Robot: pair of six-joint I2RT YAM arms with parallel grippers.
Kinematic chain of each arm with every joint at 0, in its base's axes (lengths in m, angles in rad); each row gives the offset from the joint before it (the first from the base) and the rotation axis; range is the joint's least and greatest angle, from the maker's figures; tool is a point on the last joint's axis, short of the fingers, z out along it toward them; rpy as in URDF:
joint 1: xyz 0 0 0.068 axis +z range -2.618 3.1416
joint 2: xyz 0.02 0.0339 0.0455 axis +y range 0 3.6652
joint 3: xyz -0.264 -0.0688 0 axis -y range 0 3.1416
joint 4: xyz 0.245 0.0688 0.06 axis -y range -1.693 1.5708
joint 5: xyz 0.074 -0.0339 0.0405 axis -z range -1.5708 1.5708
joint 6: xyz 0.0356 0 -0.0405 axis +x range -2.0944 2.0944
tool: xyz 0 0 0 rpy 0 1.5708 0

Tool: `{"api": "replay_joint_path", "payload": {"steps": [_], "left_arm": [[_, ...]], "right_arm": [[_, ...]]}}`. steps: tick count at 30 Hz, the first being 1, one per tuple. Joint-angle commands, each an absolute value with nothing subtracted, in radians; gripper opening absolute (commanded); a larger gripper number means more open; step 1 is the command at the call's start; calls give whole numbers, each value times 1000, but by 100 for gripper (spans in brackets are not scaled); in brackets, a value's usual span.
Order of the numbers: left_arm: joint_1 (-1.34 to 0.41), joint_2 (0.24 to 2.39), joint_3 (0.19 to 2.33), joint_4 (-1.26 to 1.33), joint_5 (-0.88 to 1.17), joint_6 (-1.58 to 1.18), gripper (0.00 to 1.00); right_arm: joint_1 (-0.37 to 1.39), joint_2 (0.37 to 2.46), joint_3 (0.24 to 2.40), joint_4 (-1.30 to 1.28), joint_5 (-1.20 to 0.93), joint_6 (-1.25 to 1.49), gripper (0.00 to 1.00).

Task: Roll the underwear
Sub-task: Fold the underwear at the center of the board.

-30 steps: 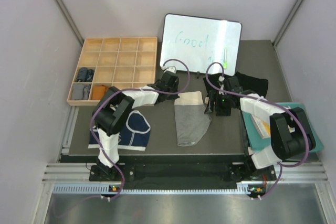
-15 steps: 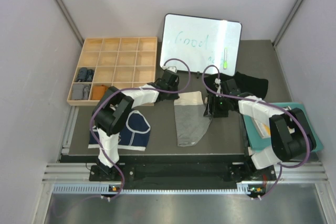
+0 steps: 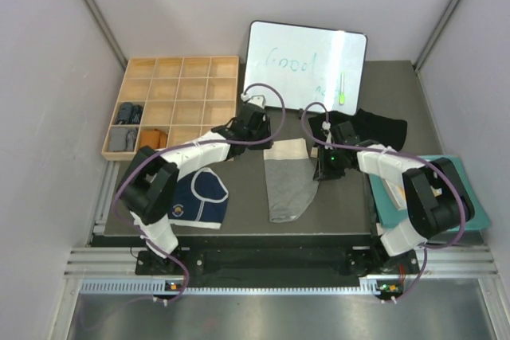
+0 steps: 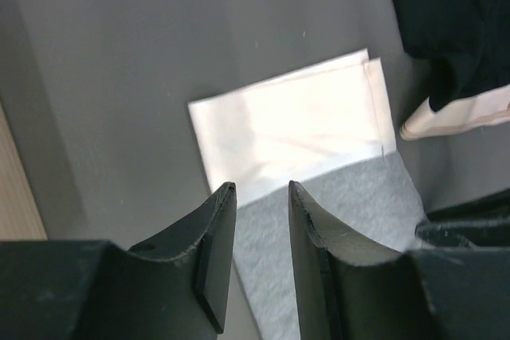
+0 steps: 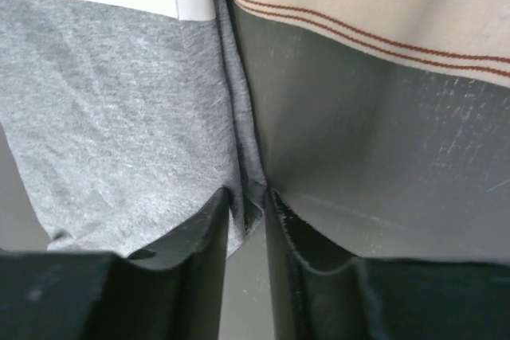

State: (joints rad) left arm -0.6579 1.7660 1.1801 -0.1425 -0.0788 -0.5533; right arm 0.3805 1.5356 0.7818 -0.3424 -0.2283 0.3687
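Dark matting point(image 3: 343, 205) covers the table. Nearest the arms, at the left, the navy briefs point(image 3: 199, 197) lie flat. At the centre the grey briefs point(image 3: 291, 185) are folded into a narrow strip whose long axis runs near to far, with the tapered crotch end toward the arms and the cream waistband point(image 4: 295, 129) pointing away. The right gripper point(image 5: 249, 194) is closing on a thin ridge of the strip's right edge, just short of the waistband. The left gripper point(image 4: 261, 189) hovers by the waistband's left side, jaws a little apart with nothing between them. Beyond, at the far right, the black briefs point(image 3: 382, 127) lie crumpled. I judge the cloth light, limp and apt to bunch (a one-sided pinch will likely drag it askew), so it wants holding at both corners of one end and then rolling along its length.
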Motion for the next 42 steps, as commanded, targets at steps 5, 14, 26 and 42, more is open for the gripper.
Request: {"api": "replay_joint_path", "payload": {"steps": [5,14,26,42], "left_arm": [[-701,1623,1027,-144,-94,-569,38],[-701,1588,870,-100,-95,-644,35],[-634,1480,789,-84,-68,-669,34],[-569,1384,695,-57,-15,-663,34]], "right_arm": [[402,1566,813,-357,-175,356,14],[469,1555,876,-426,-109,380,0],[575,1543,980,-520,-3,443,0],[747,1650,1089,-492,-3,535,0]]}}
